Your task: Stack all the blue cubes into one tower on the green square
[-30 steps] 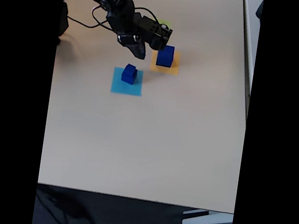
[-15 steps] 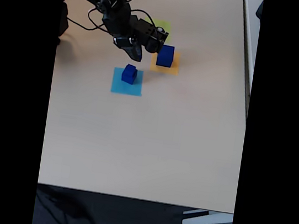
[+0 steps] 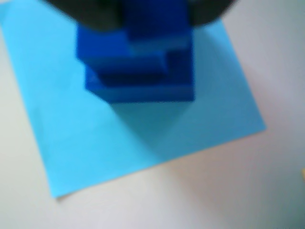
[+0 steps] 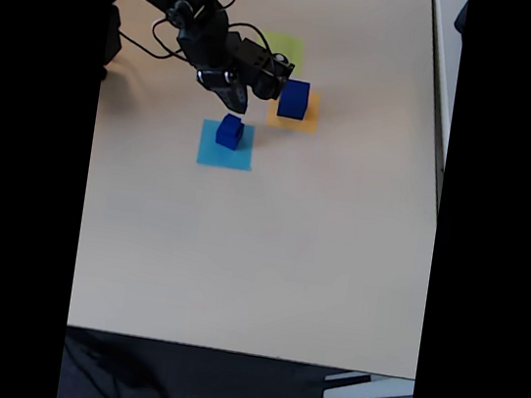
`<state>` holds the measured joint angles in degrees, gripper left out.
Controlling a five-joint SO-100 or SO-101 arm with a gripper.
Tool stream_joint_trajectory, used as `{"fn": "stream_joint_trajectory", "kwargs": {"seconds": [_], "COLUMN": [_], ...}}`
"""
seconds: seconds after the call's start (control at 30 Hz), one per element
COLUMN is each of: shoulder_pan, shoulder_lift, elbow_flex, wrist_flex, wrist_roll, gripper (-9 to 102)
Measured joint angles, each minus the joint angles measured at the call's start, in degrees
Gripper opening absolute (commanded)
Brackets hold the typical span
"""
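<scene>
A blurred stack of two blue cubes (image 3: pixel 138 71), a small one on a wider one, stands on the light blue paper square (image 3: pixel 95 143). It also appears in the fixed view as the blue cube stack (image 4: pixel 229 132). My gripper (image 3: pixel 152 14) shows as dark fingers (image 3: pixel 95 14) either side of a small blue cube held above the stack, apart from each other. From the fixed camera my gripper (image 4: pixel 233 100) hangs just behind the stack. The large blue cube (image 4: pixel 293 99) sits on the orange square (image 4: pixel 292 121). The green square (image 4: pixel 287 48) lies behind, partly covered by the arm.
The arm's base and cables (image 4: pixel 154 5) fill the table's back left corner. The beige table (image 4: pixel 257 257) stretches wide toward the front edge. A grey object (image 4: pixel 362 391) lies below the table's front right corner.
The arm moved slightly, keeping the gripper just behind the stack on the light blue square. More of the green square is uncovered. The cubes below the gripper have not moved.
</scene>
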<state>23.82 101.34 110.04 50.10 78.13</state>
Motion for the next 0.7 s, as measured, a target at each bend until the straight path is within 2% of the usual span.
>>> {"fn": "stream_joint_trajectory", "kwargs": {"seconds": [0.7], "shoulder_pan": [2.11], "shoulder_lift": [2.46], "elbow_flex": [5.71], "wrist_flex": [-4.31], "wrist_roll": [0.35], "gripper": [4]}}
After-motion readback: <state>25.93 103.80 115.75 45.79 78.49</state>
